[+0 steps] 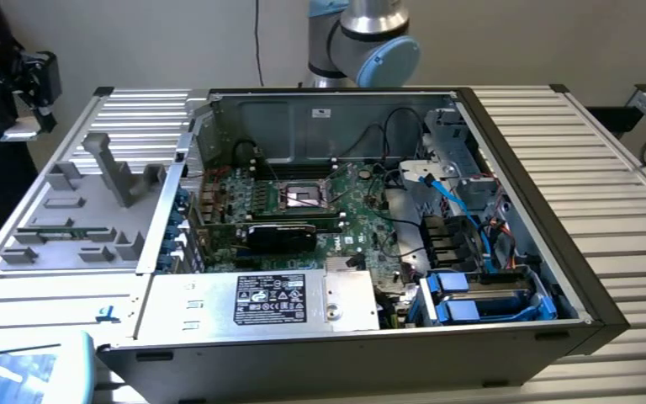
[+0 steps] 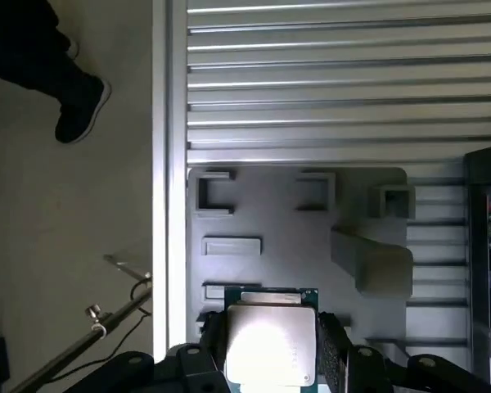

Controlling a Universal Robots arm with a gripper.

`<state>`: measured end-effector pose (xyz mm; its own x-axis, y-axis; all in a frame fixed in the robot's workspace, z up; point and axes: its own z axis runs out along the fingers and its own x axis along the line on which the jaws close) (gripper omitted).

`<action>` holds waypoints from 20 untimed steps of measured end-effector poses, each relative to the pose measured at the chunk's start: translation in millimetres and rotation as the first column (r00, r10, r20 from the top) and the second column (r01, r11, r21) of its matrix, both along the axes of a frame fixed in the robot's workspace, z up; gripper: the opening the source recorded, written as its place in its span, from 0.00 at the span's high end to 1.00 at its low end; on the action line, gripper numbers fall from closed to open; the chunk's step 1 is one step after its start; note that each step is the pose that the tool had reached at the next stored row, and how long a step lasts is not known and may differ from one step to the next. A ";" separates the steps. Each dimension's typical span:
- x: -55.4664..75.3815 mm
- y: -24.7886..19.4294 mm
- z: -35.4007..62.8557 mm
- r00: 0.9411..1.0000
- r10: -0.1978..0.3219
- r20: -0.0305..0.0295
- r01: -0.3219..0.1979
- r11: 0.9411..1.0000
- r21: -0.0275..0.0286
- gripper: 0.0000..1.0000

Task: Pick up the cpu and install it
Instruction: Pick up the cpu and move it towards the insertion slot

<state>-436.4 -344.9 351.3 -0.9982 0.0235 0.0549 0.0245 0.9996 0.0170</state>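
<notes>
- Gripper (image 2: 272, 354): fingers (image 2: 332, 357) clamped on two opposite edges of the cpu (image 2: 270, 336).
- cpu sits flat between the fingers, shiny metal lid towards the wrist camera, with a green edge showing.
- It is held over the grey parts tray (image 2: 270, 205), clear of the tray's slots.
- The tray lies on the ribbed table (image 2: 352, 82).
- The open PC case (image 1: 335, 210) is just beside the tray, and its motherboard socket (image 1: 300, 198) is well apart from the tray.

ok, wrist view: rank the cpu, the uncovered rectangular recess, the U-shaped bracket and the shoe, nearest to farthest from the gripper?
1. cpu: clamped between the fingers of the gripper.
2. uncovered rectangular recess: on the grey tray, just past the cpu.
3. U-shaped bracket: at the tray's edge beside the ribbed table.
4. shoe: on the floor, off the table.
</notes>
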 end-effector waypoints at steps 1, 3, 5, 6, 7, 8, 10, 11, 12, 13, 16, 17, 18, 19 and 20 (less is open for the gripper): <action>4.4 -0.2 4.2 1.000 0.000 0.000 0.000 1.000 0.000 0.45; 13.2 -0.5 12.3 1.000 0.000 -0.001 0.000 1.000 0.000 0.45; 21.9 -0.9 20.4 1.000 0.000 -0.001 0.000 1.000 0.000 0.45; 26.6 -1.1 24.6 1.000 0.000 -0.002 0.000 1.000 0.000 0.45; 30.9 -1.2 28.6 1.000 0.000 -0.002 0.000 1.000 0.000 0.45; 35.3 -1.4 32.5 1.000 0.000 -0.002 0.000 1.000 0.000 0.45; 44.4 -1.7 40.4 1.000 0.000 -0.003 0.000 1.000 0.000 0.45; 48.8 -1.9 44.2 1.000 0.000 -0.004 0.000 1.000 0.000 0.45; 53.2 -2.0 47.9 1.000 0.000 -0.004 0.000 1.000 0.000 0.45; 57.7 -2.2 51.6 1.000 0.000 -0.005 0.000 1.000 0.000 0.45; 71.2 -2.5 60.9 1.000 0.000 -0.006 0.000 1.000 0.000 0.45; 75.7 -2.5 62.5 1.000 0.000 -0.006 0.000 1.000 0.000 0.45; 80.2 -2.6 64.1 1.000 0.000 -0.007 0.000 1.000 0.000 0.45; 84.7 -2.7 65.5 1.000 0.000 -0.007 0.000 1.000 0.000 0.45; 89.3 -2.7 66.8 1.000 0.000 -0.007 0.000 1.000 0.000 0.45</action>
